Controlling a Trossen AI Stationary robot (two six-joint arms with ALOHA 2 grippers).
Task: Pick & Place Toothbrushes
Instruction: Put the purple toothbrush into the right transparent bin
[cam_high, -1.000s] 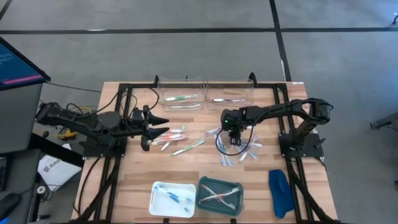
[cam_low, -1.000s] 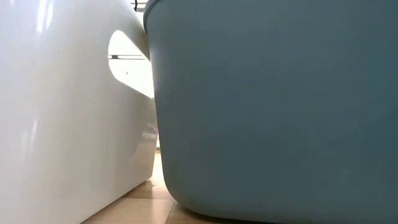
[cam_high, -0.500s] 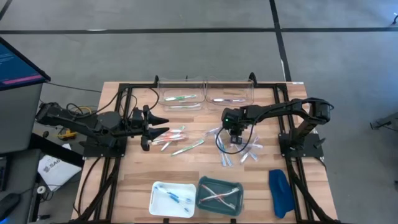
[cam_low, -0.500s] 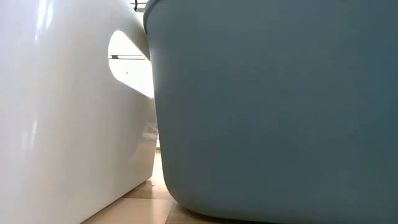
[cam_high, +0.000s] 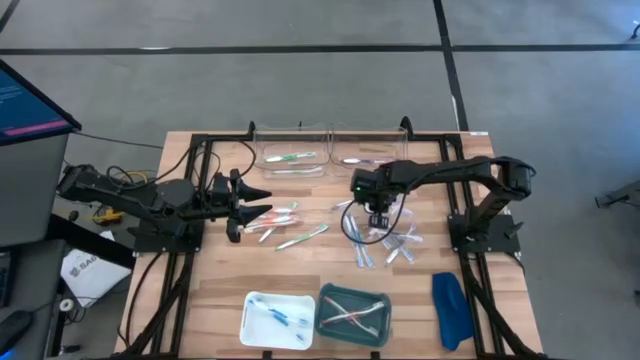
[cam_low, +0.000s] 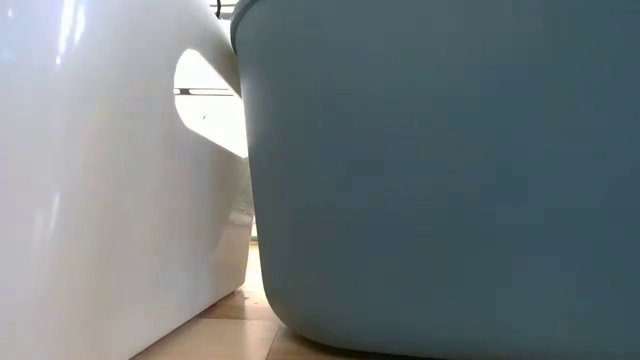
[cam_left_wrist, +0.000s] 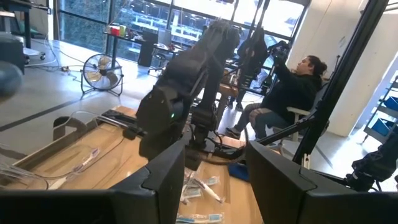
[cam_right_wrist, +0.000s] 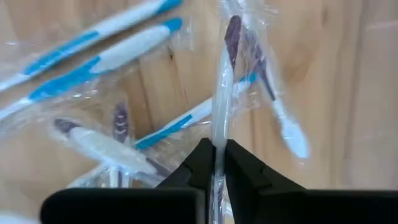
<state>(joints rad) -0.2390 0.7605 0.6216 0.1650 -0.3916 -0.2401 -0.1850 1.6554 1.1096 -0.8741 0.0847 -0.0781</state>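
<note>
Right end effector (cam_right_wrist: 214, 163) clamped on a clear-wrapped purple-bristled toothbrush (cam_right_wrist: 222, 93), which sticks out straight ahead of the tips. Other wrapped toothbrushes (cam_right_wrist: 99, 56) lie on the counter (cam_right_wrist: 348, 93) just below and around it. Left end effector (cam_high: 262, 203) idle, fingers apart, loose toothbrushes beside its tips.

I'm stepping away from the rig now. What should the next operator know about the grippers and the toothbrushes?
Right gripper: shut on a clear-wrapped purple toothbrush, above the loose pile at table centre-right.
Left gripper: open, empty, waiting by the pink and green brushes at centre-left.
Done: some brushes already lie in the two clear bins at the back and in the white tray and teal tray in front.
Left: the held brush and both loose piles.
</note>
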